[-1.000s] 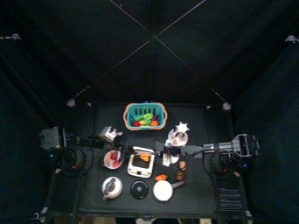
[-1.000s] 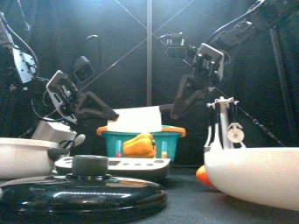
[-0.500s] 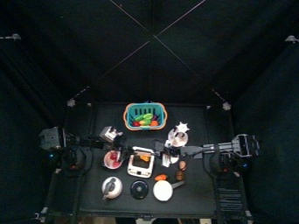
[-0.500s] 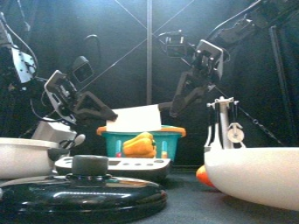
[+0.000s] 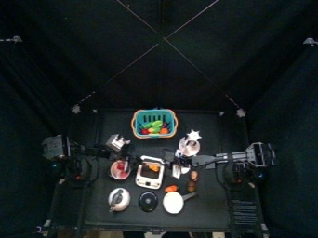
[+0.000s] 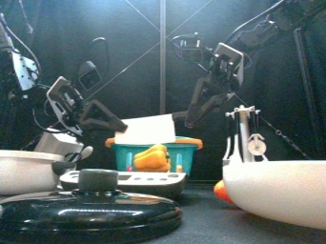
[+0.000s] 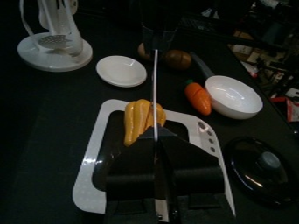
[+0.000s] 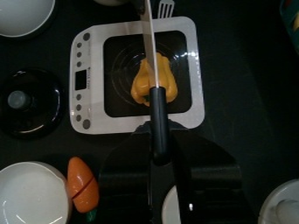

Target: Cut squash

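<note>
Biggest change: against the frames from 1 second ago, none that I can see. Nothing on the table (image 5: 93,125) has moved.
Right gripper (image 8: 156,140): clamped on the black handle of the knife (image 8: 149,39), whose blade runs lengthwise over the squash (image 8: 140,80).
Left gripper (image 7: 156,162): at the tip of the knife's blade, above the cooktop's far left corner. Whether it is closed or apart, I cannot tell.
Squash location: lying in the middle of the cooktop, directly under the knife, apparently in 1 piece.
Meaning for the task: my judgement is that the cut is being lined up or just started, not finished, as no separated yellow pieces show.
Count, arms: 2.
Count, basket (image 6: 128,152): 1, teal, behind the cooktop.
Count, cooktop: 1.
Count, black lid (image 8: 26,101): 1, beside the cooktop.
Count, white bowl (image 7: 232,94): at least 2 in the front view.
Count, utensil stand (image 7: 52,39): 1.
Count, knife: 1.
Count, carrot (image 8: 79,182): 1, off the cooktop.
Count, squash: 1.
</note>
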Tool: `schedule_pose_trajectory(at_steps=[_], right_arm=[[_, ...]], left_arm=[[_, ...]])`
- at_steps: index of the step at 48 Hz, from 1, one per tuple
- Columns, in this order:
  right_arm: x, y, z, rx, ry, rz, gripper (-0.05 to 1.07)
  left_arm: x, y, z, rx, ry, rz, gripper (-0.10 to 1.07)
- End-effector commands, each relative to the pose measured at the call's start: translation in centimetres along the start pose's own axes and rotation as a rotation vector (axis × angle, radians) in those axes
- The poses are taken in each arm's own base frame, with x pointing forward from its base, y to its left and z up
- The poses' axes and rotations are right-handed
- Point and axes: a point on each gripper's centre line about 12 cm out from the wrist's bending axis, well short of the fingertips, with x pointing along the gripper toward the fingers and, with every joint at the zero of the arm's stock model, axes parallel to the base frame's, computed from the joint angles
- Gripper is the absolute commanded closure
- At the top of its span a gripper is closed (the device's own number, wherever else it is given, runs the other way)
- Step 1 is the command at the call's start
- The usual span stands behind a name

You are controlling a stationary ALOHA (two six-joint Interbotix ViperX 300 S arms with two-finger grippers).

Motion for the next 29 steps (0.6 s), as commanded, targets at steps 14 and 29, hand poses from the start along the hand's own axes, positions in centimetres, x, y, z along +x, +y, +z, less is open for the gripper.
schedule_pose_trajectory(at_steps=[14, 29], right_arm=[[-0.3, 0.3, 0.2, -0.001, -0.013, 0.008, 0.67], [0.5, 0.3, -0.2, -0.001, 0.007, 0.006, 0.67]], left_arm=[[-0.1, 0.3, -0.4, -0.005, 0.024, 0.018, 0.66], [0.2, 0.7, -1.1, -0.009, 0.074, 0.041, 0.66]])
